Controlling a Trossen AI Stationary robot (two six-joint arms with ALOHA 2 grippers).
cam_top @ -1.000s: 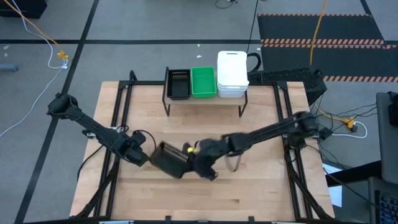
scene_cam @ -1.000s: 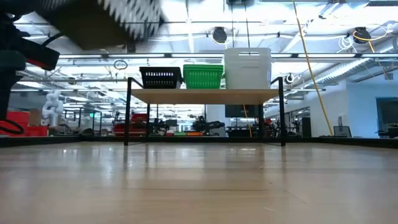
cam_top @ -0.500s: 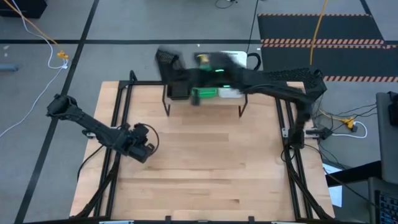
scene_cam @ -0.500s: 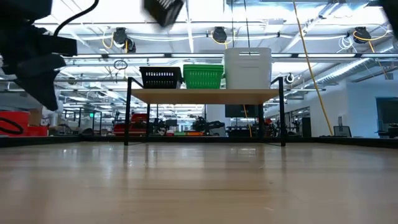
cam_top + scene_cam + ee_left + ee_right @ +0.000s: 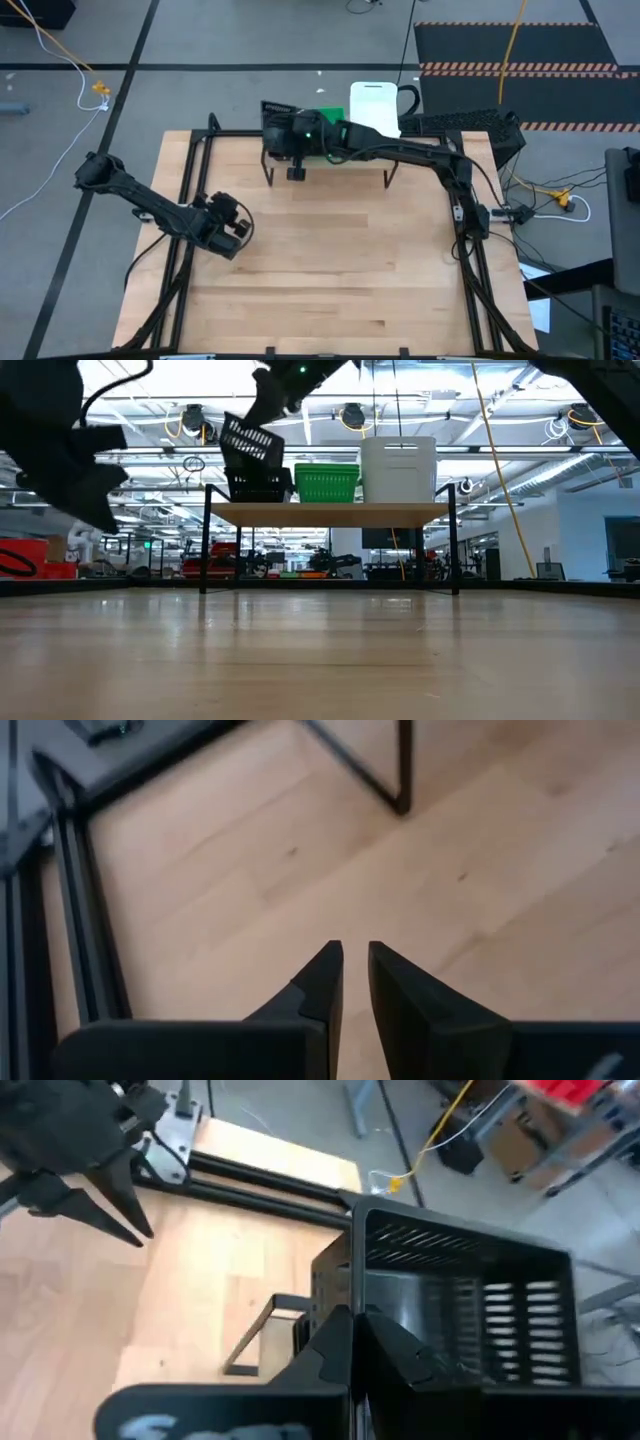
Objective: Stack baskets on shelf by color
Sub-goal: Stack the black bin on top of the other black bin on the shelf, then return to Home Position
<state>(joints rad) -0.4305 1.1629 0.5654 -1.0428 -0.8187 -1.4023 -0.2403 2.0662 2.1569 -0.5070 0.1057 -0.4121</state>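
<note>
My right gripper [image 5: 272, 400] hangs over the left end of the shelf [image 5: 330, 513], shut on a black mesh basket [image 5: 248, 442]. This basket is tilted just above another black basket [image 5: 258, 486] that stands on the shelf. Beside that one on the shelf are a green basket [image 5: 326, 482] and a white stack [image 5: 398, 468]. From above, my right gripper [image 5: 292, 140] and its basket [image 5: 279, 110] cover the shelf's left end. My left gripper [image 5: 234, 228] stays low over the table's left part, its fingers [image 5: 322, 982] a narrow gap apart with nothing between them. My right gripper pinches one wall of the black basket near its rim [image 5: 352, 1270] between its two fingers [image 5: 325, 1348]. The fingers come slanting down from the table's right side. The basket hangs tilted below them; whether its low corner [image 5: 232, 466] touches the basket underneath, I cannot tell.
The shelf's black legs [image 5: 205, 550] stand at the table's far edge. Black frame rails [image 5: 190, 180] run along both sides of the table. Bare wooden tabletop [image 5: 340, 260] spreads between the arms and the near edge.
My right gripper has carried the black basket from the table's middle up and toward the far edge, to above the shelf's left end, turning as it went. My left gripper has turned where it is and stays empty.
</note>
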